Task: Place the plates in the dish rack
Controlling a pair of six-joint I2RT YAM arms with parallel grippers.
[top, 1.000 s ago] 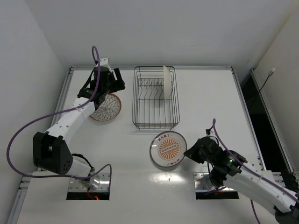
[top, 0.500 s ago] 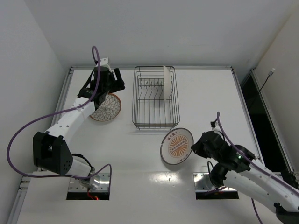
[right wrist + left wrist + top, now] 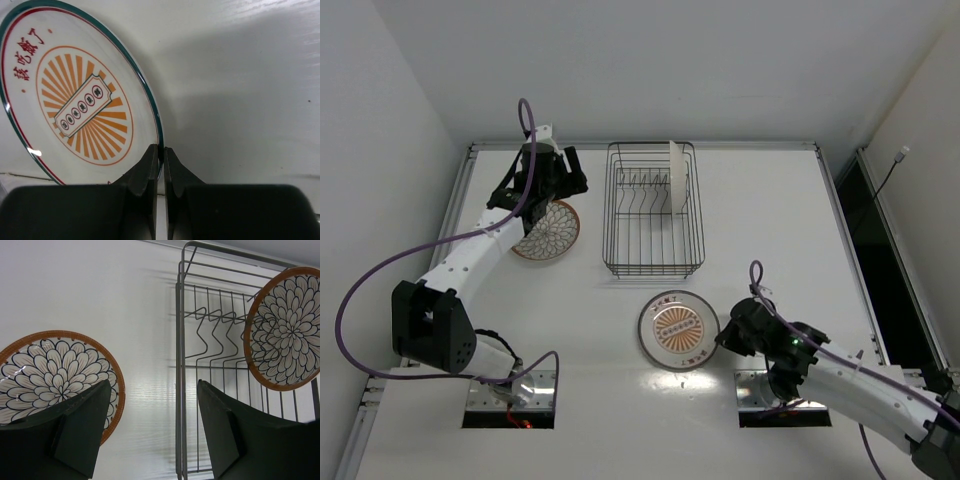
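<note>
— Plates: where are they seen?
— One flower-patterned plate is stood upright in the dish rack at the worktop's far edge. A second flower-patterned plate is laid flat left of the rack, under the left gripper, which is held open.
— And the sunburst plate?
— Its rim is clamped by the right gripper, towards the near edge.

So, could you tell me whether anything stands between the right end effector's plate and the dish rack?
Nothing visible does: only bare table lies between the sunburst plate, pinched by the right end effector, and the dish rack. A floral plate stands inside, far right.
</note>
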